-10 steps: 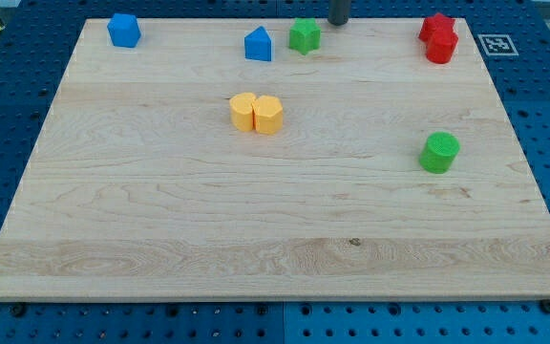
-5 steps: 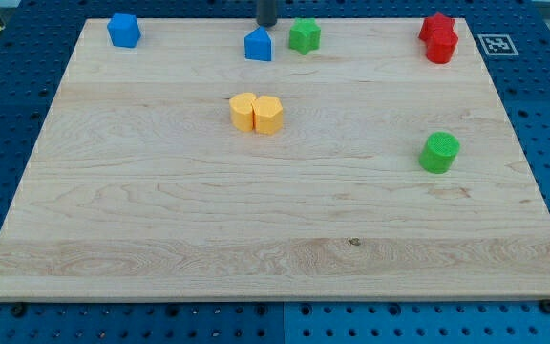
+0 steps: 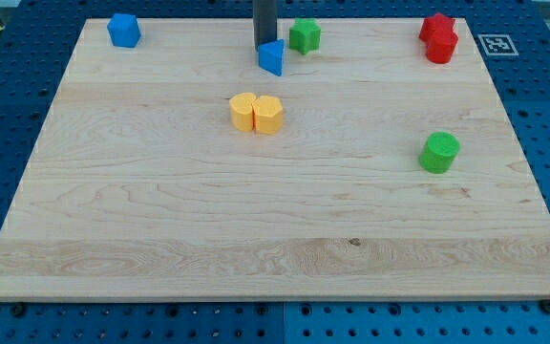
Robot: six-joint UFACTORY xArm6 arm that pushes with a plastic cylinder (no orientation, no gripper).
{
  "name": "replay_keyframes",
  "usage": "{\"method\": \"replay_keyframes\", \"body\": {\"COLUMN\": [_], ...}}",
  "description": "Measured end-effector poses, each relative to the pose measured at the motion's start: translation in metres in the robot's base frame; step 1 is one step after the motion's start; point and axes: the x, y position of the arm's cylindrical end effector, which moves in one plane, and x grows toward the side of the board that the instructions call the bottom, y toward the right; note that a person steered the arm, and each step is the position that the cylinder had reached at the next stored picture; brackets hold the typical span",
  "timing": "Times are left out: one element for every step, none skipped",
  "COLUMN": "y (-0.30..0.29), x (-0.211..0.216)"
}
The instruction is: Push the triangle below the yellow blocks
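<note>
The blue triangle block [image 3: 272,57] lies near the view's top, just above and right of the two yellow blocks [image 3: 256,113], which sit touching side by side. My tip [image 3: 264,46] is against the triangle's upper left side, the dark rod rising straight up out of the view's top. The triangle is turned and sits a short gap above the yellow pair.
A green star-like block [image 3: 305,35] sits just right of the rod. A blue block [image 3: 123,30] is at the top left. Two red blocks [image 3: 439,39] are at the top right. A green cylinder [image 3: 439,152] is at the right. The wooden board [image 3: 275,239] lies on a blue pegboard.
My tip moved left along the top edge, then down onto the blue triangle. The triangle has shifted right and down and has rotated.
</note>
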Motion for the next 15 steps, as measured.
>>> {"method": "replay_keyframes", "body": {"y": [0.0,0.0,0.001,0.004,0.005,0.017,0.045,0.05,0.05,0.05,0.05,0.05,0.05,0.064,0.078], "x": [0.012,0.013,0.013,0.016,0.02,0.028,0.035,0.051,0.068,0.09,0.118,0.15,0.182,0.204,0.224]}}
